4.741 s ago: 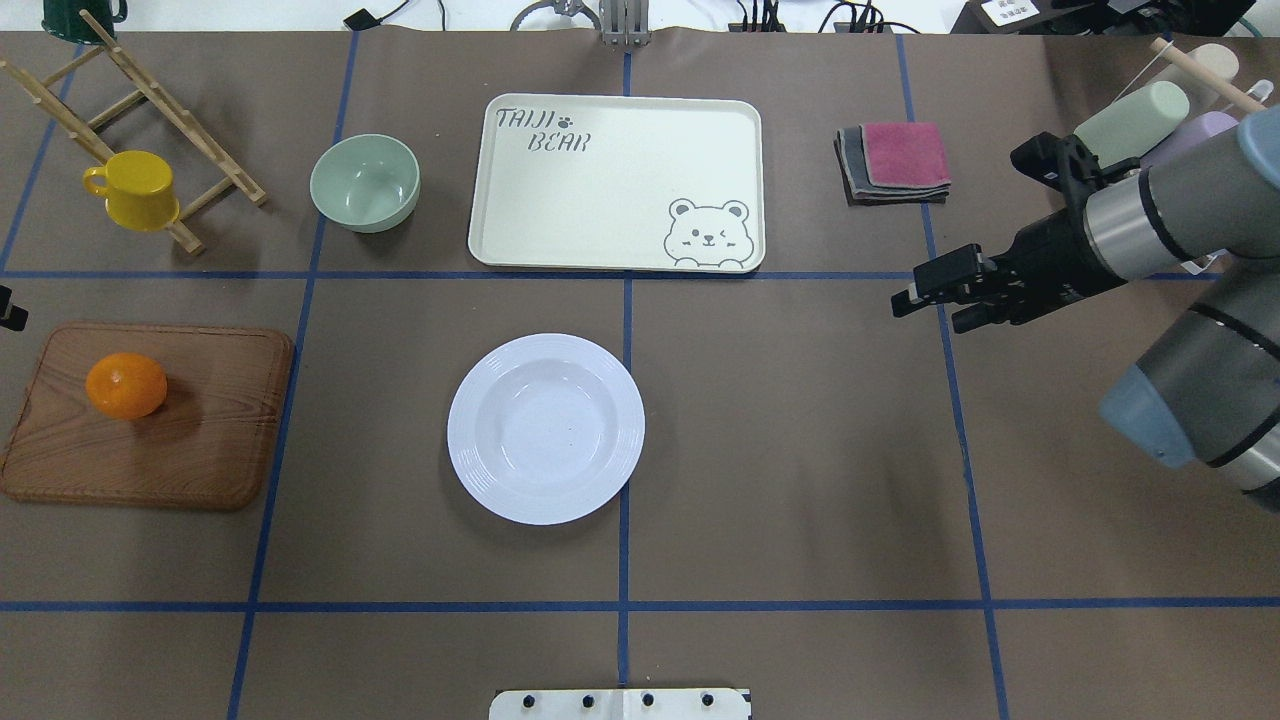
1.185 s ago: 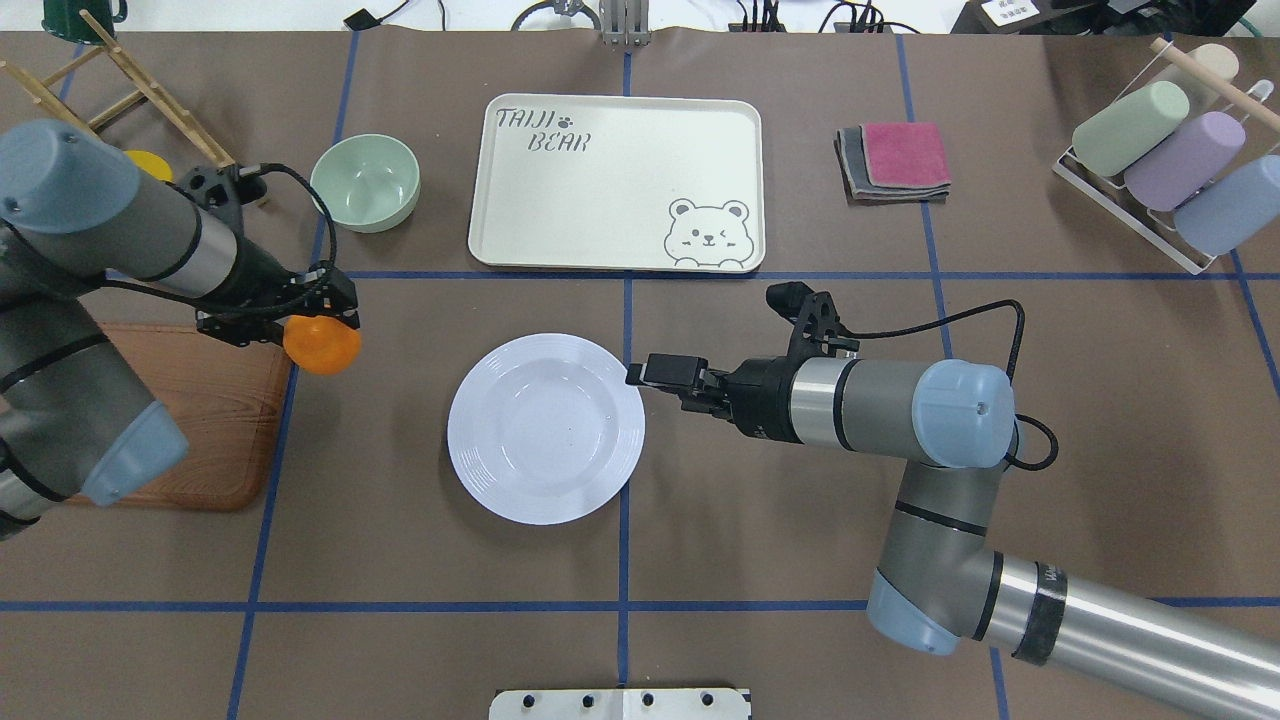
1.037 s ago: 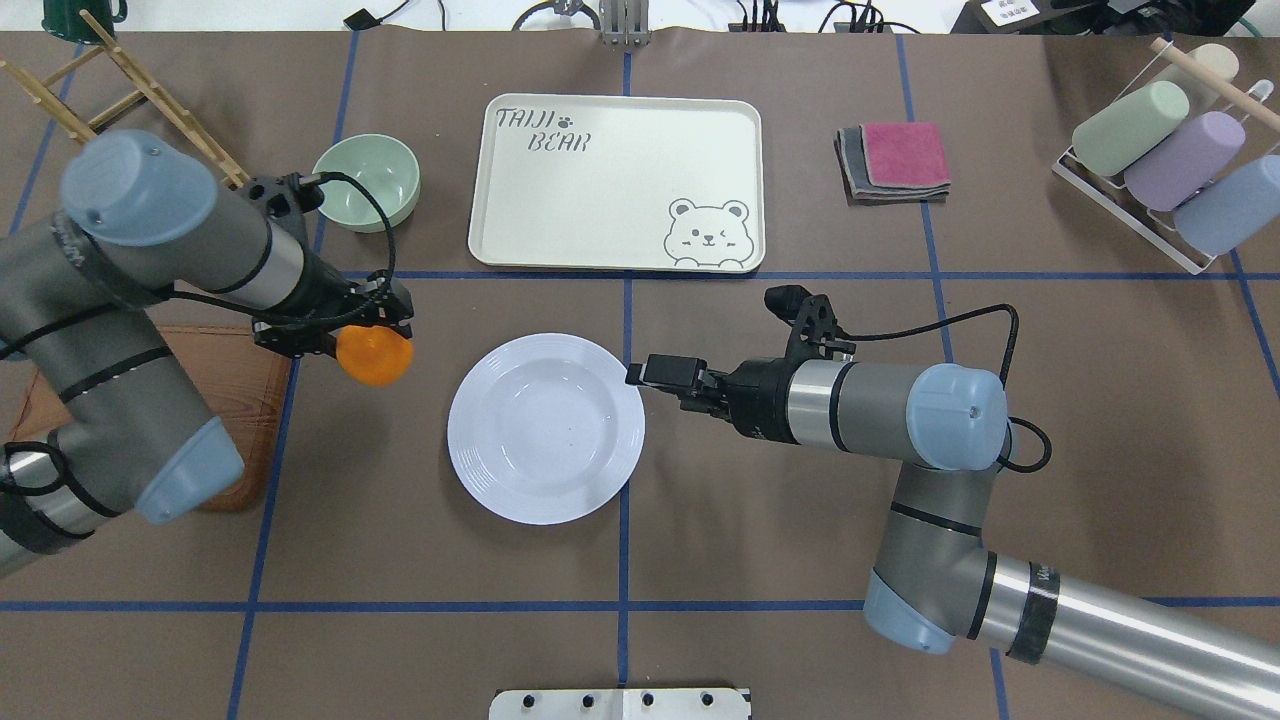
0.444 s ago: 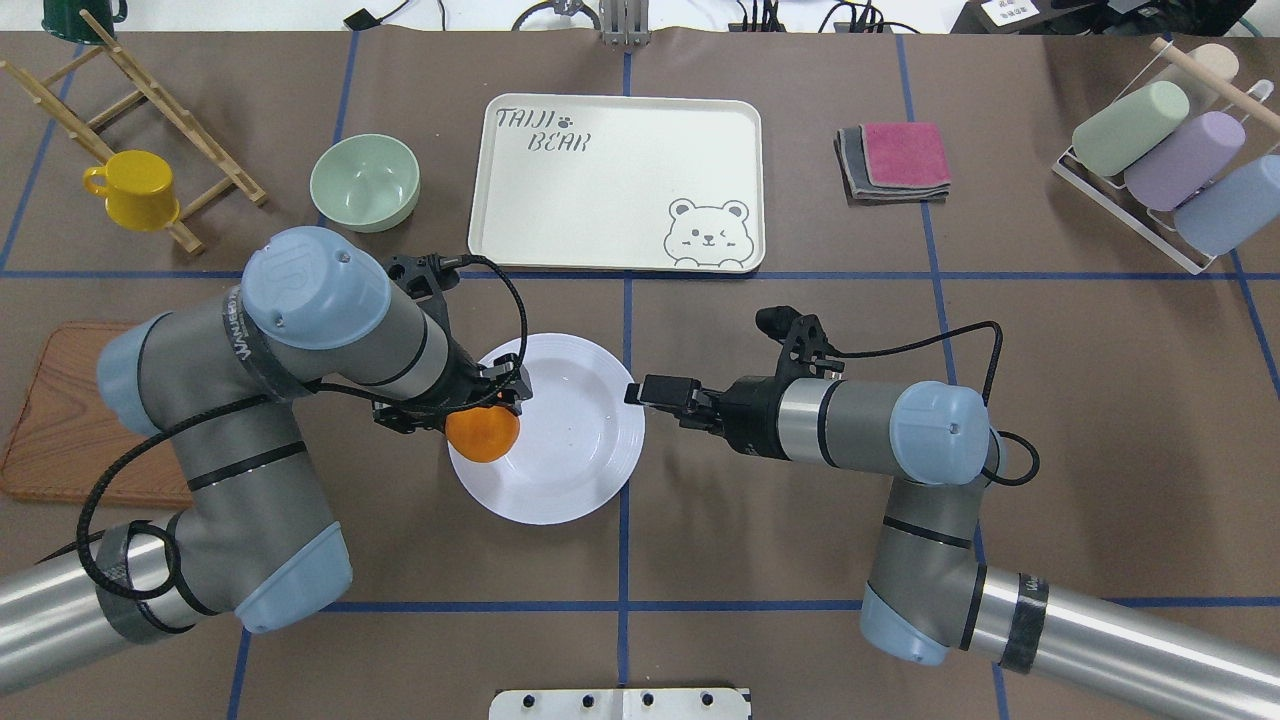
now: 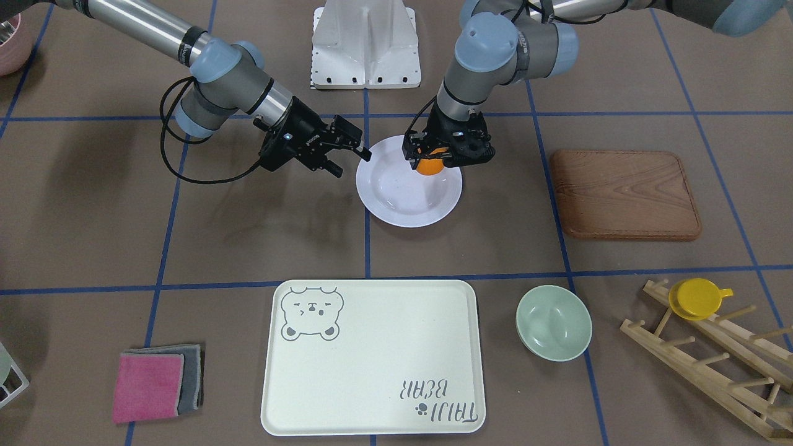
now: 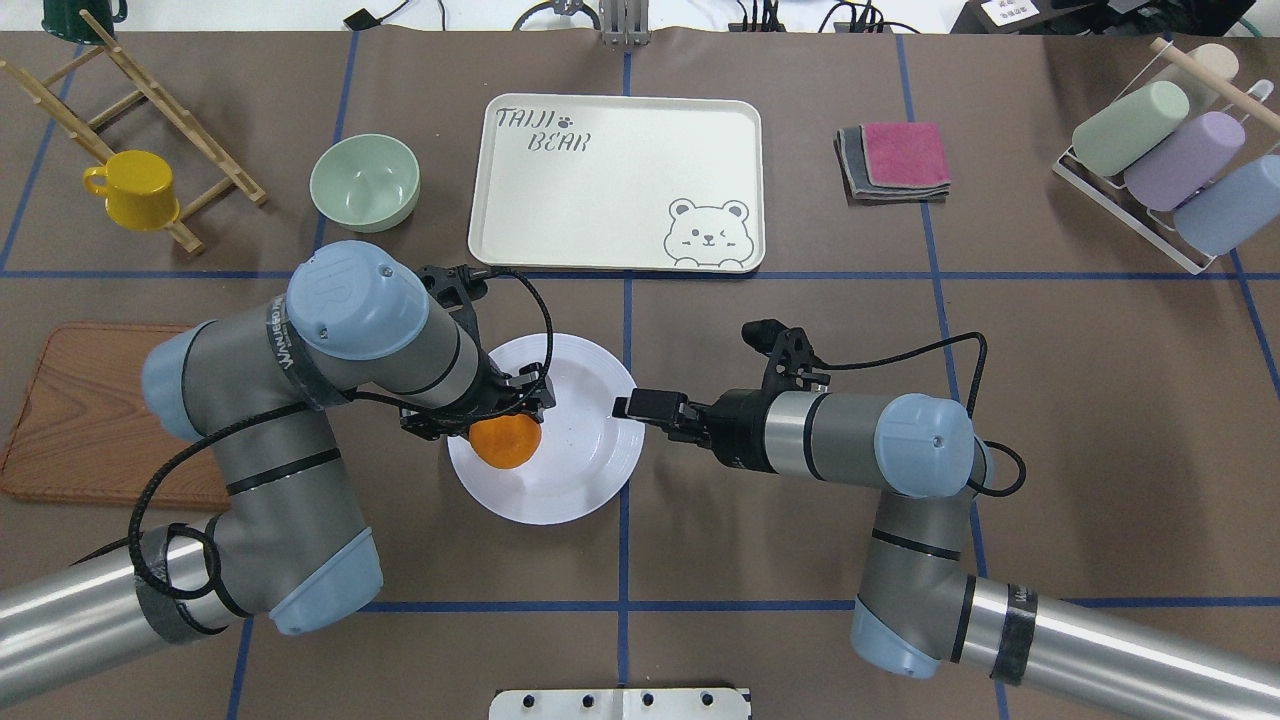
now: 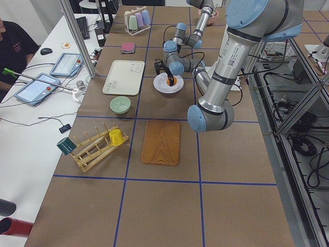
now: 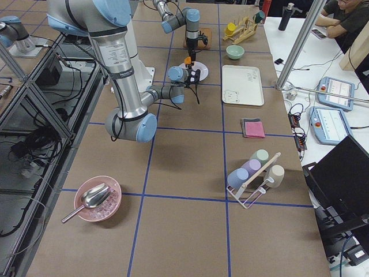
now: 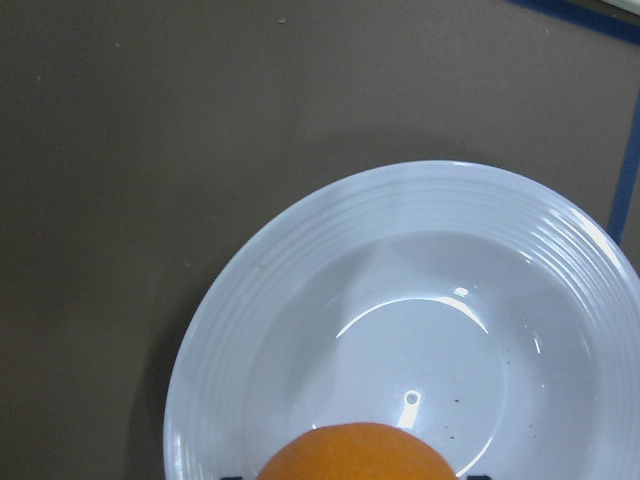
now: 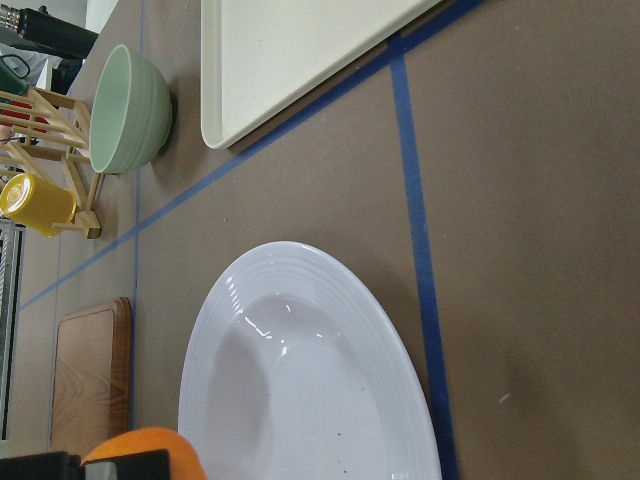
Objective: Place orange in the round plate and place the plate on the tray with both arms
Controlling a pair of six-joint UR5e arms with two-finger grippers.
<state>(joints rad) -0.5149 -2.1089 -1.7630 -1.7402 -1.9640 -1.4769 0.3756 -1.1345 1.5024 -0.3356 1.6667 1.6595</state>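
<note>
Beyond the plate (image 6: 585,478), the tray (image 6: 615,185) waited. Over the plate's left half, the left gripper (image 6: 497,422) had just arrived, clamped on the orange (image 6: 505,443), so release seemed next. The right gripper (image 6: 637,405) had edged to its right rim, jaws parted, empty.

Brown table (image 6: 800,520): plate (image 6: 583,478), tray (image 6: 615,190), bowl (image 6: 364,182), board (image 6: 70,430), cloths (image 6: 895,160)

round plate (image 9: 420,340): glossy, smooth (ridged rim) | wooden board (image 5: 622,195): grained wood | table (image 5: 619,74): matt brown paper

Orange (image 6: 505,443) hangs over white round plate (image 6: 585,472); cream tray (image 6: 600,190) lies apart.
</note>
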